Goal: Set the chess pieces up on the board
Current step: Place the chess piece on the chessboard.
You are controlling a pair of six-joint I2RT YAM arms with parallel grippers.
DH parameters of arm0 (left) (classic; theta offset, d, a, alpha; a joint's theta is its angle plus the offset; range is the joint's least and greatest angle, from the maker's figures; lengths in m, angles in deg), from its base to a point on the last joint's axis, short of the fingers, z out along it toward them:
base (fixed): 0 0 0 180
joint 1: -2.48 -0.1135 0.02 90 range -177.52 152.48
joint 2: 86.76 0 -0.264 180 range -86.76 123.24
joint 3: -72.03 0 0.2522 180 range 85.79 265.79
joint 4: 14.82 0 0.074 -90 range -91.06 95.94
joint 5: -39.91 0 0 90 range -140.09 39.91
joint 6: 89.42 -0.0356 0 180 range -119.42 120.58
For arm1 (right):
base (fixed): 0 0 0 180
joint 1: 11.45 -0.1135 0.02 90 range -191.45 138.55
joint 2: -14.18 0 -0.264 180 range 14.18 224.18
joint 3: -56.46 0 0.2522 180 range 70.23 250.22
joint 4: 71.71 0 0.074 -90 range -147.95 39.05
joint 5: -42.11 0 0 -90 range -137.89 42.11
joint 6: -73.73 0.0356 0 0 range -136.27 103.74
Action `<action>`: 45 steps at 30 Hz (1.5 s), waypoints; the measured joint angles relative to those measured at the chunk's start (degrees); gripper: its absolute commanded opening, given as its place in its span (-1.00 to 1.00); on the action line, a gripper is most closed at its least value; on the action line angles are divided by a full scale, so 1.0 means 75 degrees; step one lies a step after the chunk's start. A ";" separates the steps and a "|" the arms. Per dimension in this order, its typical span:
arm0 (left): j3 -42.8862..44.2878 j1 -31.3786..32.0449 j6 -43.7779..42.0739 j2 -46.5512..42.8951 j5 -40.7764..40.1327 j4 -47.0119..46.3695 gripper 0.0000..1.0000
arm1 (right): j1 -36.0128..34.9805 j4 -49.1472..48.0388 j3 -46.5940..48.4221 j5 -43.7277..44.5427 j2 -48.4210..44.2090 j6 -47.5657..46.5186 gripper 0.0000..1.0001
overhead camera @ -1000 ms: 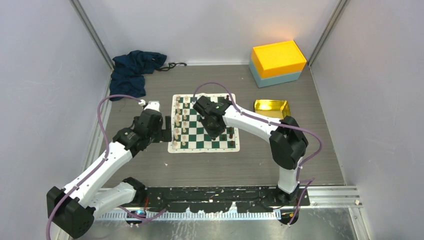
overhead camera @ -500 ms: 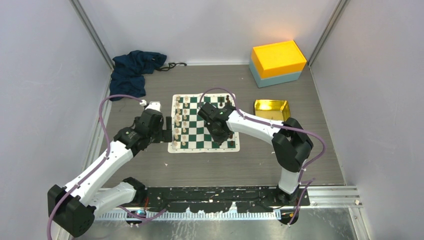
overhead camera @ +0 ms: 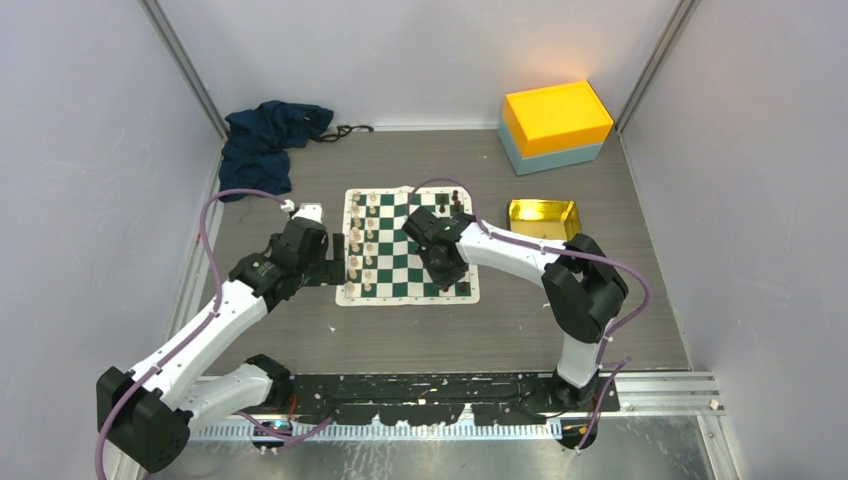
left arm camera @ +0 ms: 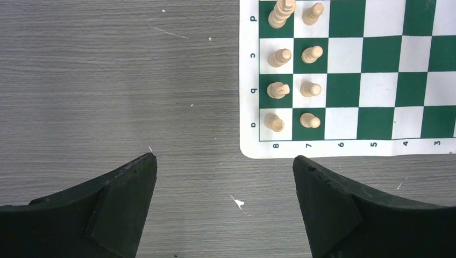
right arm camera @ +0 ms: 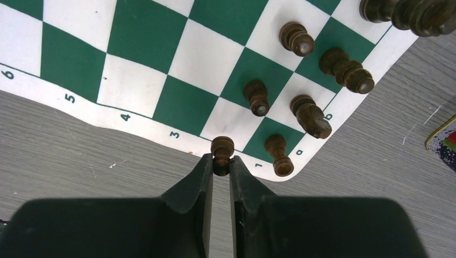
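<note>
Right gripper (right arm camera: 221,161) is nearly closed, pinching a dark pawn (right arm camera: 222,146) over the board (right arm camera: 132,86) edge. The white square just ahead of the tips looks free. Nudge forward, lower straight, release slowly. Dark pieces (right arm camera: 257,98) crowd ahead-right. Left gripper (left arm camera: 225,166) is wide open, empty.

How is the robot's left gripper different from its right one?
The left gripper is wide open and holds nothing; the right gripper is pinched shut on a dark pawn. The left gripper hangs over bare table beside the board; the right gripper is at the board's edge. Both have black fingers.
</note>
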 measured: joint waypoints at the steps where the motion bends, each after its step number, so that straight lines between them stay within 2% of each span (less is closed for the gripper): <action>1: 0.0000 0.0000 0.0000 0.0000 0.0000 0.0000 0.95 | 0.0029 -0.0038 -0.0026 -0.0003 -0.0003 0.0003 -0.98; 45: 0.0029 0.0000 0.0026 0.0047 0.0020 0.0000 0.95 | 0.0344 -0.0600 -0.0463 -0.0297 0.0000 0.0154 -0.97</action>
